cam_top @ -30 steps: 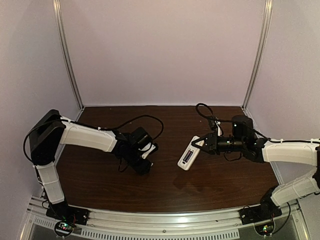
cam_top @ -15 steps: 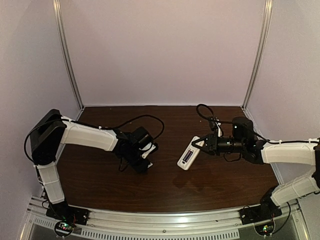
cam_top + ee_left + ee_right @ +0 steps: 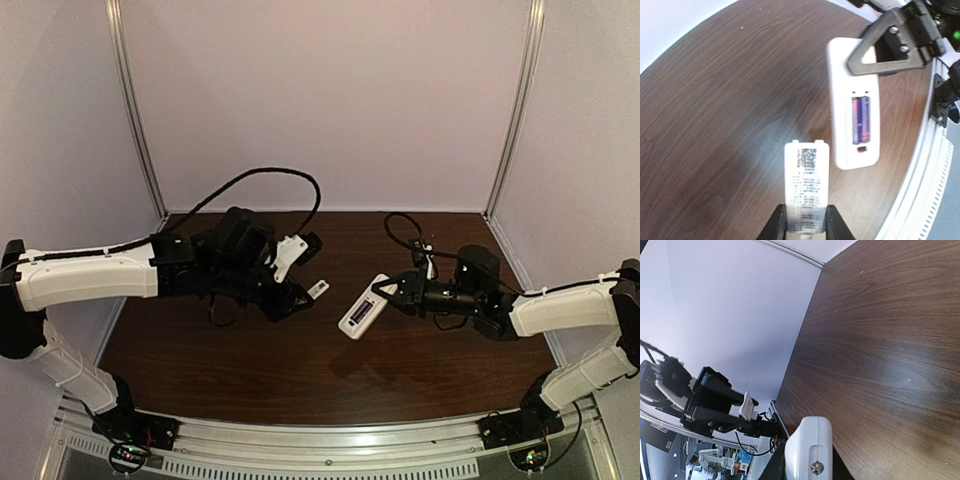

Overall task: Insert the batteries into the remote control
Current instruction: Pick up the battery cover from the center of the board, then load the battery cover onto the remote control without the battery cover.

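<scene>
My right gripper (image 3: 388,292) is shut on the white remote control (image 3: 362,308) and holds it above the table, compartment side up. In the left wrist view the remote (image 3: 852,107) shows its open recess with the bluish-purple batteries (image 3: 861,119) lying inside. My left gripper (image 3: 300,292) is shut on the small white cover piece (image 3: 317,289), held in the air just left of the remote. In the left wrist view the cover (image 3: 807,187) shows printed text and sits between my fingers. In the right wrist view only the remote's end (image 3: 809,449) shows, and the cover (image 3: 746,405) is far off.
The dark wooden table (image 3: 330,370) has pale walls on three sides and a metal rail (image 3: 330,440) along its near edge. Black cables loop above both wrists.
My left arm has lifted off the table and swung up and right, carrying the white cover close to the remote. My right gripper has shifted the remote slightly left and toward it.
</scene>
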`<move>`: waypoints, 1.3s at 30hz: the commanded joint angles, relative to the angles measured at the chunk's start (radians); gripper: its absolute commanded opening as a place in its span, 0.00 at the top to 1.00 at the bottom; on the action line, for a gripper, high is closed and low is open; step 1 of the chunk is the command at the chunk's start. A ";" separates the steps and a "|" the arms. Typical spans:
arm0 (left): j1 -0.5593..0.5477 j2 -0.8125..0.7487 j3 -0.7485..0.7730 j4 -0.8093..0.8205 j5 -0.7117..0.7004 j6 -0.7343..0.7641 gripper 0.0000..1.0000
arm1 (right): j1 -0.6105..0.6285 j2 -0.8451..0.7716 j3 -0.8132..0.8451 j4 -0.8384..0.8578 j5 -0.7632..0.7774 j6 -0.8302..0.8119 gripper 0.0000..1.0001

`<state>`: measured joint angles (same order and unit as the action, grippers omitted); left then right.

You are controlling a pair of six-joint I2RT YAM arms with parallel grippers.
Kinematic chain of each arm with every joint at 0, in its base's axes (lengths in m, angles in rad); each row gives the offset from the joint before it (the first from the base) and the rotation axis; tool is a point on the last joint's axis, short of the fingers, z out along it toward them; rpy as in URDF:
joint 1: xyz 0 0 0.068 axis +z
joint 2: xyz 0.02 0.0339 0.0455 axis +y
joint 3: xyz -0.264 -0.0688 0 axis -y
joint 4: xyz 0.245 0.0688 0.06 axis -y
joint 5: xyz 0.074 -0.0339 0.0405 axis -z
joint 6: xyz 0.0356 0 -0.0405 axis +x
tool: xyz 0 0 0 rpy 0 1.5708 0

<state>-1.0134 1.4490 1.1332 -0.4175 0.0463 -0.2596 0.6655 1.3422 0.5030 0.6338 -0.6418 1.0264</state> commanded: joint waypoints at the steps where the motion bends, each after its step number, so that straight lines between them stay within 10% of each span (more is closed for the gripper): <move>1: -0.050 0.029 0.042 0.021 0.011 -0.017 0.84 | 0.033 0.027 -0.008 0.116 0.075 0.057 1.00; 39: -0.146 0.277 0.229 -0.086 -0.087 -0.001 0.84 | 0.138 0.007 -0.053 0.080 0.239 0.059 1.00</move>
<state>-1.1538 1.7145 1.3251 -0.4984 -0.0364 -0.2703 0.7937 1.3678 0.4637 0.6842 -0.4290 1.0779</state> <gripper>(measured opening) 0.234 0.211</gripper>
